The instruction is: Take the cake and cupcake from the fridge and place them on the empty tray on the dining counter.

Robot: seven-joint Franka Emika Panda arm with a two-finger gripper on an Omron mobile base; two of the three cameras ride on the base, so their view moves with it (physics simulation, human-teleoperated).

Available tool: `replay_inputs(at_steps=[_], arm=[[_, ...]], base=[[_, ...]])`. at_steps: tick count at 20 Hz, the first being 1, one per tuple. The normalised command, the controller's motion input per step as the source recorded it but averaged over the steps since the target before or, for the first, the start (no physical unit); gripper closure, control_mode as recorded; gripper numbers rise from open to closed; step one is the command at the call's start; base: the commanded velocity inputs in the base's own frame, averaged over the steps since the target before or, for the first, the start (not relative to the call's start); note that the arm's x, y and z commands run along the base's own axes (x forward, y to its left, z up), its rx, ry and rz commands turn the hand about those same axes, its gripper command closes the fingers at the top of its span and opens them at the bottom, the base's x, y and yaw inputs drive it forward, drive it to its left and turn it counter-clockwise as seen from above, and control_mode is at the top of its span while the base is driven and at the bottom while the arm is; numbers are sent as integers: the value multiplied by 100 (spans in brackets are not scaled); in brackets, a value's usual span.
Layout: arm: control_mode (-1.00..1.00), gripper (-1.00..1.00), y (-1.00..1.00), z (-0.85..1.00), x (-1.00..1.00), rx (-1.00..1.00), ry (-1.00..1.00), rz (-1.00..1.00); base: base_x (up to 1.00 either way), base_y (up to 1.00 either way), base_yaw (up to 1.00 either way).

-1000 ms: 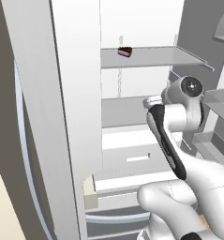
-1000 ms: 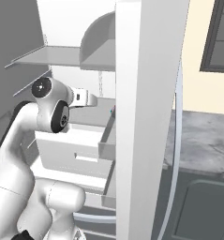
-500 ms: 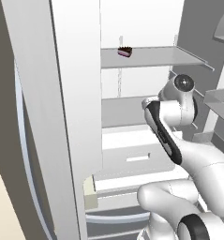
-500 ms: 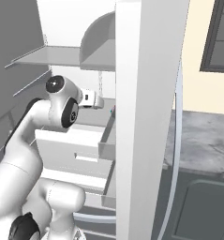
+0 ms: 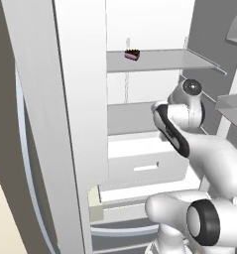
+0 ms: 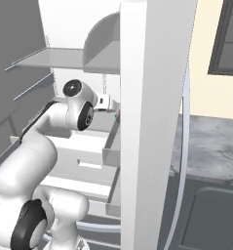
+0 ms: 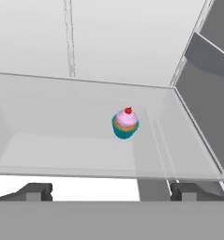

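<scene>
The cupcake (image 7: 125, 123), pink frosting with a red cherry over a teal wrapper, stands upright on a pale middle shelf (image 7: 62, 150) of the open fridge (image 5: 80, 124). My gripper (image 7: 111, 192) is open, level with the shelf's front edge and a short way back from the cupcake, with nothing between its fingertips (image 7: 36, 191). The cake (image 5: 132, 54), a small dark-topped pink slab, lies on the upper shelf (image 5: 159, 60), above and left of my arm (image 5: 177, 134). In the right base view my wrist (image 6: 107, 101) reaches in behind the door edge.
Open fridge doors flank the arm: one (image 5: 50, 149) on the left, one (image 6: 152, 122) on the right. Below the shelves a white drawer (image 5: 145, 166) stands pulled out. A grey marbled counter (image 6: 210, 146) lies beyond the right door.
The arm has stretched further into the fridge toward the middle shelf, its elbow shifting forward and slightly up. The gripper stays open.
</scene>
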Motion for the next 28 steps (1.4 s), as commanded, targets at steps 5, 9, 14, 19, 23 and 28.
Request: replay_inputs(at_steps=[5,9,14,19,23,28], arm=[[-100,-100,-21,-19,45,0,3,0],[-100,-100,-16,-25,45,0,3,0],[-100,-100,-5,-25,46,0,3,0],[-100,-100,-11,-23,56,0,2,0],[-100,-100,-20,-20,54,0,4,0],[-100,-100,-12,-18,49,0,3,0]], base=[[0,0,0],[0,0,0],[0,0,0],[0,0,0],[0,0,0],[0,0,0]])
